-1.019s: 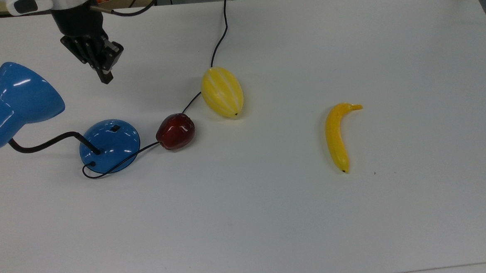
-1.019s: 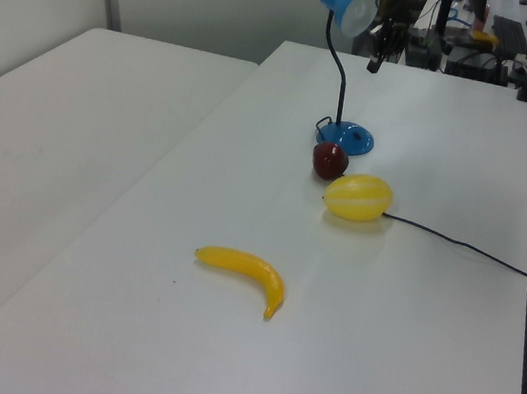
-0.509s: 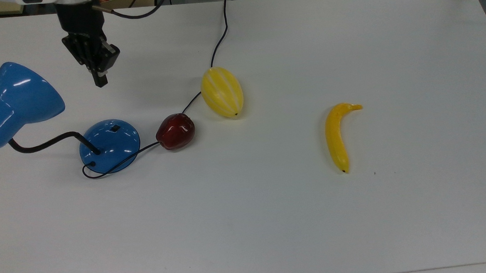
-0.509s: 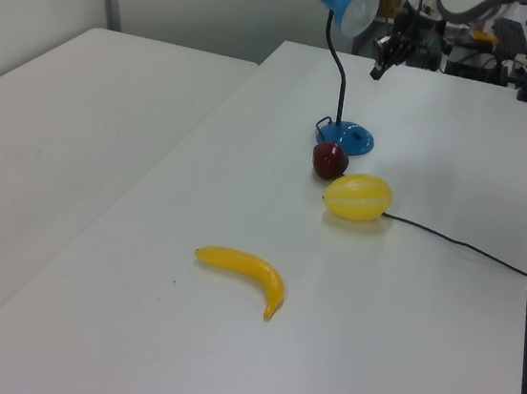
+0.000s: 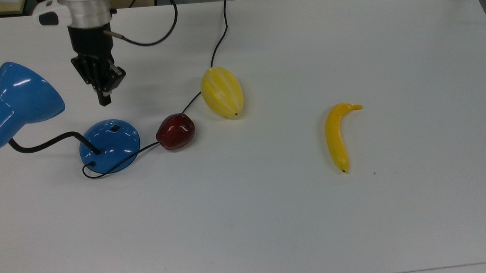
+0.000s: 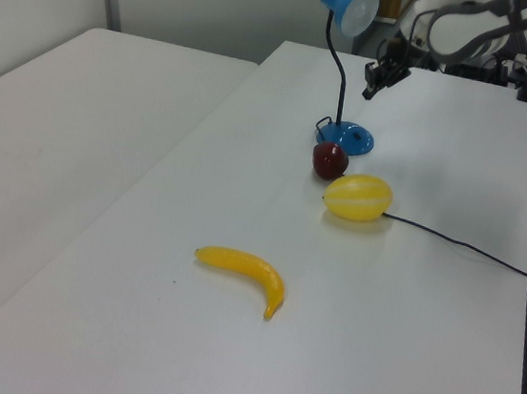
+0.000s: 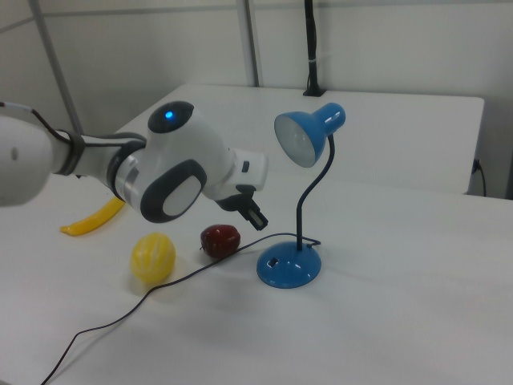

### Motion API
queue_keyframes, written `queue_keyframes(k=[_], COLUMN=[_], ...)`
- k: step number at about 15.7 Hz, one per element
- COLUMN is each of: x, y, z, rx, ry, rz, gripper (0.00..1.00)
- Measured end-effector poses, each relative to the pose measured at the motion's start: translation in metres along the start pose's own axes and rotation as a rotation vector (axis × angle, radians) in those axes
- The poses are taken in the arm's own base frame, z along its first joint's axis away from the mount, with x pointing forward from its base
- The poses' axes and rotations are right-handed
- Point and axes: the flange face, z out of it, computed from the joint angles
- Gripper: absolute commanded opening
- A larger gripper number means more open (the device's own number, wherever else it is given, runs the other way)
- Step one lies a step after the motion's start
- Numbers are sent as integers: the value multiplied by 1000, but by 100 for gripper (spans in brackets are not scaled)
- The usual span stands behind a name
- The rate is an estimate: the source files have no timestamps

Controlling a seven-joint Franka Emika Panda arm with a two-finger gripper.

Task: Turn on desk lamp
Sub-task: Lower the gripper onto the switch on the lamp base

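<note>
Gripper [image 5: 104,101] closed, pointing down, held in air.

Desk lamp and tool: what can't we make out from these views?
- Switch position on the desk lamp: too small in the top view.
- Cord plug end: cut off by the top view's upper edge.
- Tool height above the base: no view settles it.
</note>
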Motion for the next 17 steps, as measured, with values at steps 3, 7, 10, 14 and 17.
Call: queue_keyframes(k=[3, 7, 10, 14, 17], x=[-8, -12, -15, -18, -21], y=[-6, -12, -12, -9, -5], z=[22, 38, 49, 60, 68], rx=[-29, -63, -74, -89, -99], ry=[-5, -14, -26, -40, -52], rz=[5, 2, -5, -20, -24], gripper=[0, 0, 0, 0, 0])
